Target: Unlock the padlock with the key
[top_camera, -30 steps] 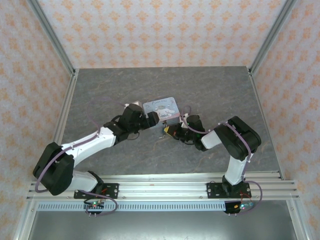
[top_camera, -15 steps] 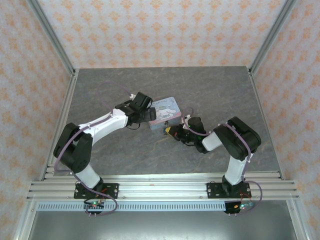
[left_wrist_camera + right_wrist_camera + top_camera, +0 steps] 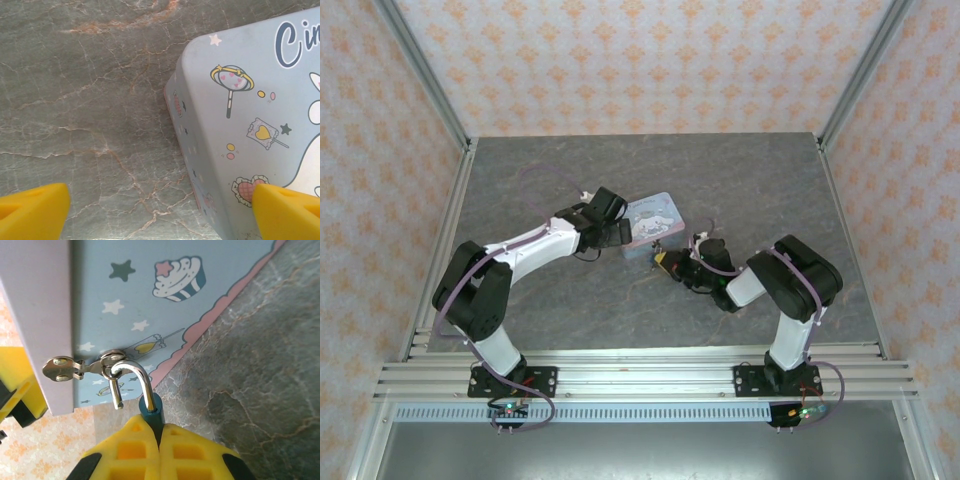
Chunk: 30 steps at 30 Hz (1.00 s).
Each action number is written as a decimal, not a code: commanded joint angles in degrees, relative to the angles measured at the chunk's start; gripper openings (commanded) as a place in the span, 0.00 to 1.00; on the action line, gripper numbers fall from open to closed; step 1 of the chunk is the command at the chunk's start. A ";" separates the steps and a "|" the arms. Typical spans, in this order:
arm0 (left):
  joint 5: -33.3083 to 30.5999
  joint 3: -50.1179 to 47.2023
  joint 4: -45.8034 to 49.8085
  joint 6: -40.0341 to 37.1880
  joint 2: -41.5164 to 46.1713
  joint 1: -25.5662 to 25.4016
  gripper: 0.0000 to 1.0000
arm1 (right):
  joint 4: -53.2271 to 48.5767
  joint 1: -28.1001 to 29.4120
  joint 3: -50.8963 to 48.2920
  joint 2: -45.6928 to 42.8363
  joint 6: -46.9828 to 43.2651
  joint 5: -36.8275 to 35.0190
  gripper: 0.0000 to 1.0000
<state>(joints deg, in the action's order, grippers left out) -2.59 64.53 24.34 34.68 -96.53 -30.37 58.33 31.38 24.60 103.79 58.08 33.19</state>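
The pastel tin (image 3: 655,218) with a cartoon dog lies mid-table. A tiny teal padlock (image 3: 150,410) hangs from the hasp (image 3: 62,367) on the tin's side. Its silver shackle (image 3: 134,371) is sprung, with one end free, and is still hooked through the hasp ring. My right gripper (image 3: 160,429) is shut on the padlock's body; from above the right gripper (image 3: 668,262) sits just in front of the tin. My left gripper (image 3: 160,212) is open, its yellow fingertips (image 3: 35,212) straddling the tin's (image 3: 250,125) left corner without touching it. The key is hidden.
The grey marbled table (image 3: 570,170) has metal frame posts at its corners and patterned walls behind. The aluminium base rail (image 3: 640,375) runs along the near edge. Both arms reach toward the middle, with cables looping beside them.
My left arm has lifted its elbow and swung its open gripper round to the tin's left corner. The tin has shifted slightly. The right gripper has kept its hold on the padlock.
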 commanded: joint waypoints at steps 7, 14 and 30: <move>0.22 -3.79 -0.51 2.06 -2.19 -0.04 0.93 | 5.24 0.03 -1.58 -0.57 7.49 -8.98 0.00; 0.56 -4.93 -1.39 2.67 -2.42 -0.17 0.93 | 7.11 0.61 -0.49 0.98 10.08 -12.06 0.00; 0.83 -5.46 -1.74 3.55 -4.43 -0.18 0.94 | 5.31 -0.95 1.28 -0.30 8.01 -21.20 0.00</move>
<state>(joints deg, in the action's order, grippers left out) 0.67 61.65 15.29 38.15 -97.67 -30.63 63.46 32.10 24.80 104.57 67.33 18.81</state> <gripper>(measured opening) 0.934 0.048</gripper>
